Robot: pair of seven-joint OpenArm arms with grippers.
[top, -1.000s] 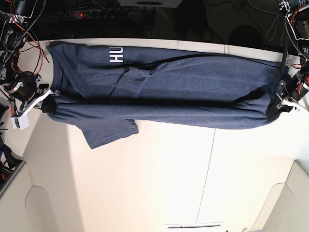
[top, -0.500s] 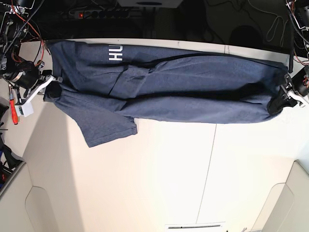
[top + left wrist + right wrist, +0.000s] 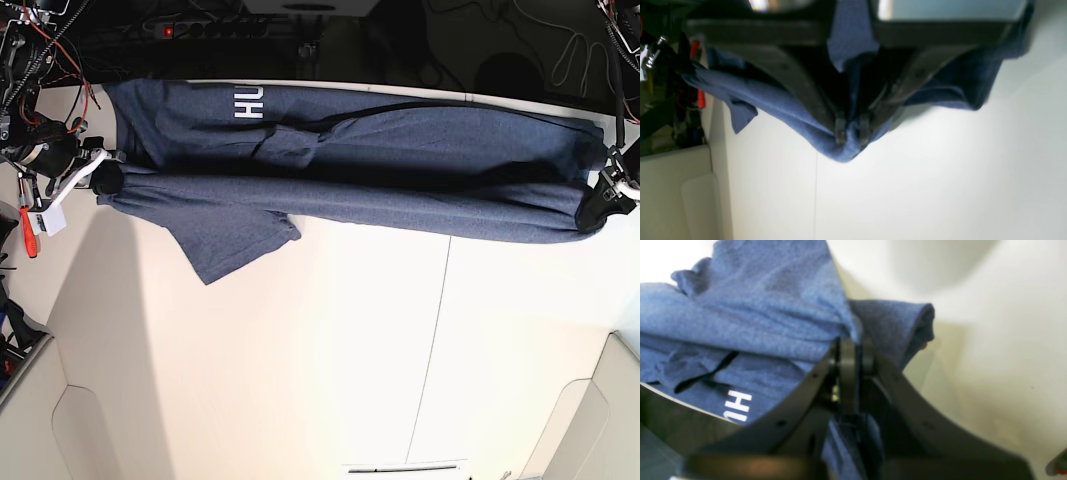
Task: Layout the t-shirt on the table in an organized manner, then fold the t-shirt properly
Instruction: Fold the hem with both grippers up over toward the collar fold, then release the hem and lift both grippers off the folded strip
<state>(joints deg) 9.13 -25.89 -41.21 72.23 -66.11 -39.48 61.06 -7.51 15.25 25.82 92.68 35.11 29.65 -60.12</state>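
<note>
The navy t-shirt (image 3: 400,170) hangs stretched in a long band across the far side of the cream table (image 3: 330,350), white letters near its far left. My right gripper (image 3: 103,178) is shut on its left end; the right wrist view shows the fingertips (image 3: 848,350) pinching a fold of the t-shirt (image 3: 750,316). My left gripper (image 3: 598,205) is shut on the right end; in the left wrist view the fingertips (image 3: 840,128) clamp a bunched corner of the t-shirt (image 3: 780,103) above the table (image 3: 923,186). One sleeve (image 3: 235,245) droops onto the tabletop.
A thin dark seam (image 3: 432,340) runs across the table from near to far. Cables and red tools (image 3: 27,225) sit beyond the left edge. Pale rounded panels (image 3: 95,430) stand at the near corners.
My left gripper has moved up and slightly outward, and the shirt has shifted slightly right. The drooping sleeve has shifted slightly right.
</note>
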